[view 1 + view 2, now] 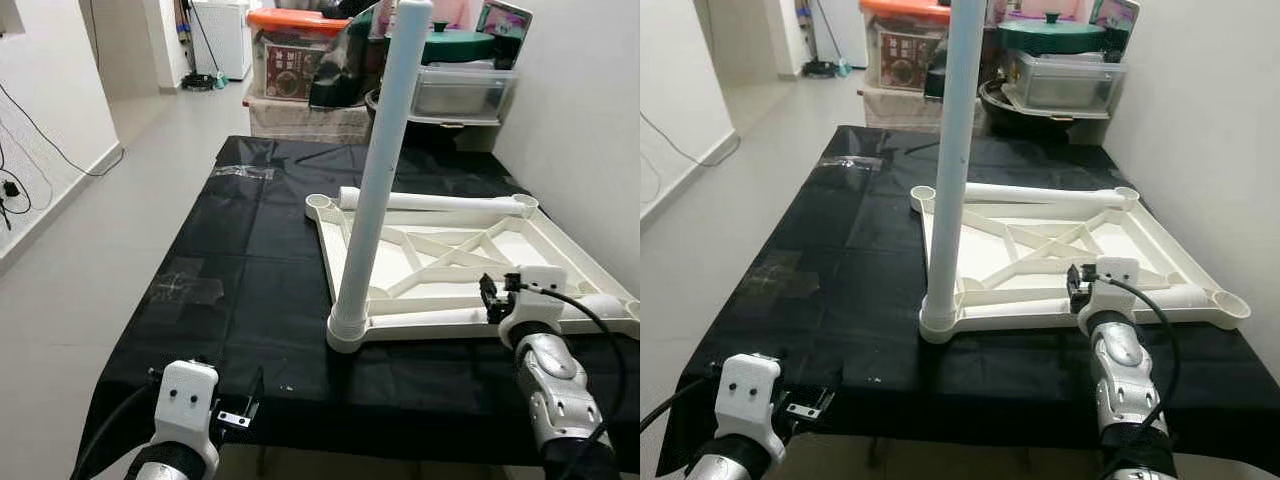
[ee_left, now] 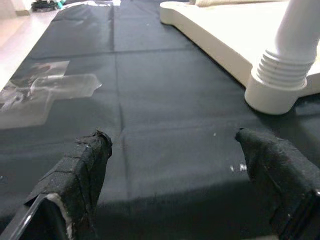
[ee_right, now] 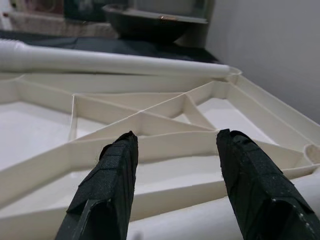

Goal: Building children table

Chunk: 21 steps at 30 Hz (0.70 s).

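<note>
**One leg in, next leg waiting**

The white tabletop (image 1: 560,250) lies upside down on the black cloth (image 1: 250,250), one leg (image 1: 385,170) standing in its near-left corner socket. By my reading, the next move is fetching the loose leg (image 1: 430,201) lying along the far edge. The right gripper (image 3: 175,165) hovers released over the near rim; the left gripper (image 2: 175,165), also released, hangs near the cloth's front edge.

Pale tiled floor (image 1: 110,250), white walls (image 1: 580,110), stacked storage boxes (image 1: 300,60) behind, black cloth-covered table (image 1: 250,250)
</note>
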### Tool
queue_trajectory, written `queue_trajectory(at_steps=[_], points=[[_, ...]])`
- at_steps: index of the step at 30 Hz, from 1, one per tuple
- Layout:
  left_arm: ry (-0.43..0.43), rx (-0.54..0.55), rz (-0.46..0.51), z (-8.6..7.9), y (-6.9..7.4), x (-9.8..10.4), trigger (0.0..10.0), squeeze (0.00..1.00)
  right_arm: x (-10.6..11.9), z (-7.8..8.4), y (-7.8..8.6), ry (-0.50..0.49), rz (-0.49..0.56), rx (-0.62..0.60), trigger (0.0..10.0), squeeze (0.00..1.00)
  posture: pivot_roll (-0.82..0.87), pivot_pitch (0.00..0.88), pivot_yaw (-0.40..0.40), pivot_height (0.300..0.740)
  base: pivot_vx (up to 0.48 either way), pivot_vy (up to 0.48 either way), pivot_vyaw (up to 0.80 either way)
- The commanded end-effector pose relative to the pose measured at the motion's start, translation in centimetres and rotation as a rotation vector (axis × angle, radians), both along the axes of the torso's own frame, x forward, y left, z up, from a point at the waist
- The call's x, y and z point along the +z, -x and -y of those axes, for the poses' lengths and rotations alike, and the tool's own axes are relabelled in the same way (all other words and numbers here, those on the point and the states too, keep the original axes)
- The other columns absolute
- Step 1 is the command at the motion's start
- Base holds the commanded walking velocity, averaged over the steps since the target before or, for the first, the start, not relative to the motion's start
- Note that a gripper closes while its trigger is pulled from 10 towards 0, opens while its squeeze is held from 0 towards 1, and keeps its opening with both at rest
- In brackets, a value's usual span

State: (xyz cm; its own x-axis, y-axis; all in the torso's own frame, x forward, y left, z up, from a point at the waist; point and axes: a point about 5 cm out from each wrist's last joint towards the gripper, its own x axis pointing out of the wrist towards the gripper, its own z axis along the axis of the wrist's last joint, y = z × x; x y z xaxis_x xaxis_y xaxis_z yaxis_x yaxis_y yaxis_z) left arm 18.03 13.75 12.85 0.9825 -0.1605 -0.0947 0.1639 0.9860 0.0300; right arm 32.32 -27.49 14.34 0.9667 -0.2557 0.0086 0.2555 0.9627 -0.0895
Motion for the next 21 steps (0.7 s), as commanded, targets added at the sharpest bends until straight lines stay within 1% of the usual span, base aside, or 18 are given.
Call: queue_trajectory(at_steps=[1, 5, 11, 12, 14, 19, 21], points=[[-0.012, -0.021, -0.015, 0.2, 0.3, 0.0, 10.0, 0.0, 0.3, -0.5, -0.6, -0.02, 0.015, -0.003, 10.0, 0.0, 0.17, 0.037, -0.053, 0.74, 0.0, 0.0, 0.0], [-0.016, -0.033, -0.019, 0.4, 0.3, 0.0, 10.0, 0.0, 0.6, -0.7, -1.3, -0.037, 0.027, -0.011, 10.0, 0.0, 0.16, 0.041, -0.054, 0.74, 0.0, 0.0, 0.0], [-0.015, -0.038, -0.021, 0.5, 0.2, -0.2, 10.0, 0.0, 0.7, -0.8, -1.5, -0.033, 0.032, -0.012, 10.0, 0.0, 0.16, 0.04, -0.055, 0.74, 0.0, 0.0, 0.0], [-0.013, -0.045, -0.02, 0.7, 0.1, -0.2, 10.0, 0.0, 0.7, -0.9, -1.6, -0.016, 0.021, 0.009, 10.0, 0.0, 0.16, 0.037, -0.056, 0.74, 0.0, 0.0, 0.59], [-0.012, -0.052, -0.019, 0.8, 0.0, -0.2, 10.0, 0.0, 0.7, -1.1, -1.7, -0.014, 0.014, 0.025, 10.0, 0.0, 0.15, 0.035, -0.059, 0.74, 0.0, 0.0, 0.69], [-0.011, -0.055, -0.022, 0.9, 0.0, -0.3, 10.0, 0.0, 0.6, -1.1, -1.8, -0.033, 0.023, 0.019, 10.0, 0.0, 0.15, 0.034, -0.059, 0.74, 0.0, 0.0, 0.8], [-0.012, -0.056, -0.022, 0.9, -0.1, -0.3, 10.0, 0.0, 0.4, -1.2, -1.9, -0.057, 0.021, 0.009, 10.0, 0.0, 0.15, 0.033, -0.061, 0.74, 0.0, 0.0, 0.0]])
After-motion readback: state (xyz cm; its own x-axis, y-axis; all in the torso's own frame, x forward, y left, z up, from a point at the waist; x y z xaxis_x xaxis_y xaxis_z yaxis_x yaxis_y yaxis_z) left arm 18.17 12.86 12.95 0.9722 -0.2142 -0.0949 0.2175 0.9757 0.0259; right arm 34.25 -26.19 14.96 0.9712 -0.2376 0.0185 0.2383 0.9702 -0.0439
